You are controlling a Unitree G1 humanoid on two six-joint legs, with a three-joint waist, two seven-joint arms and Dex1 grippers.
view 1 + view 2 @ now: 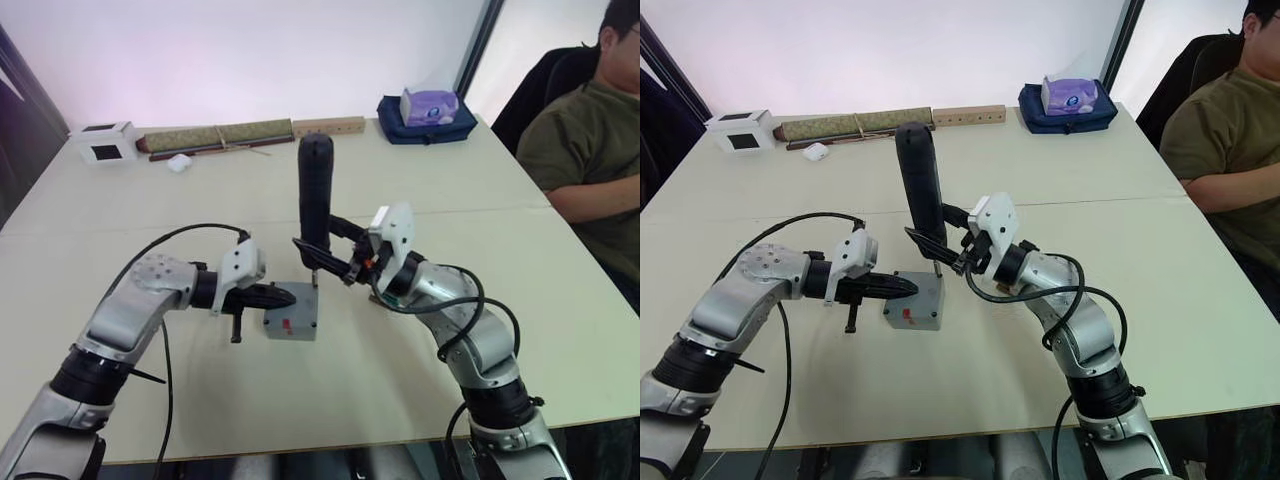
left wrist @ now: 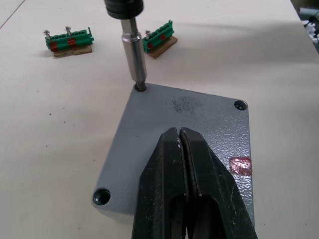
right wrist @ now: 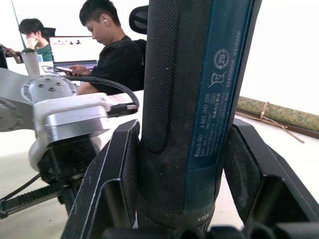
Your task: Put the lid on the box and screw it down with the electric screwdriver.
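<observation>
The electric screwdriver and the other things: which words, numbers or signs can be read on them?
"Bosch GO" on the electric screwdriver, along its blue label.
"04/2026", same label, near two round symbols.
Further small print beside it: too small to read surely.
Red mark on the lid: no letters readable.
</observation>
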